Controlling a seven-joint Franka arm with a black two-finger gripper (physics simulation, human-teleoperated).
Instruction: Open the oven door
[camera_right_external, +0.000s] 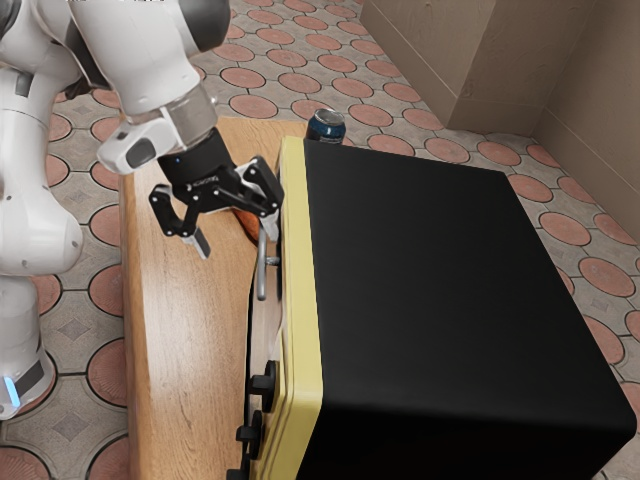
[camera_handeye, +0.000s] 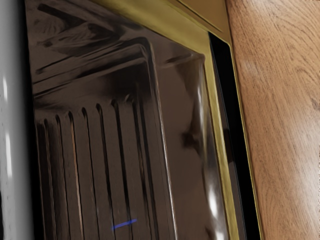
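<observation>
Presumably we are still to grip: past the knobs (camera_right_external: 262, 385) at lower centre, our oven (camera_right_external: 430, 290) shows a ribbed inside through the door (camera_handeye: 182, 125), the handle (camera_right_external: 262, 287) left of centre. Our gripper (camera_right_external: 238, 238), upper left, stands wide open and empty; next we should straddle the handle, squeeze, pull. Beyond, upper centre, stands a can (camera_right_external: 326, 126), contents hidden

Wooden table (camera_right_external: 185, 350) bearing an oven (camera_right_external: 440, 280), blue can (camera_right_external: 326, 127), orange thing (camera_right_external: 249, 226) partly hidden
</observation>
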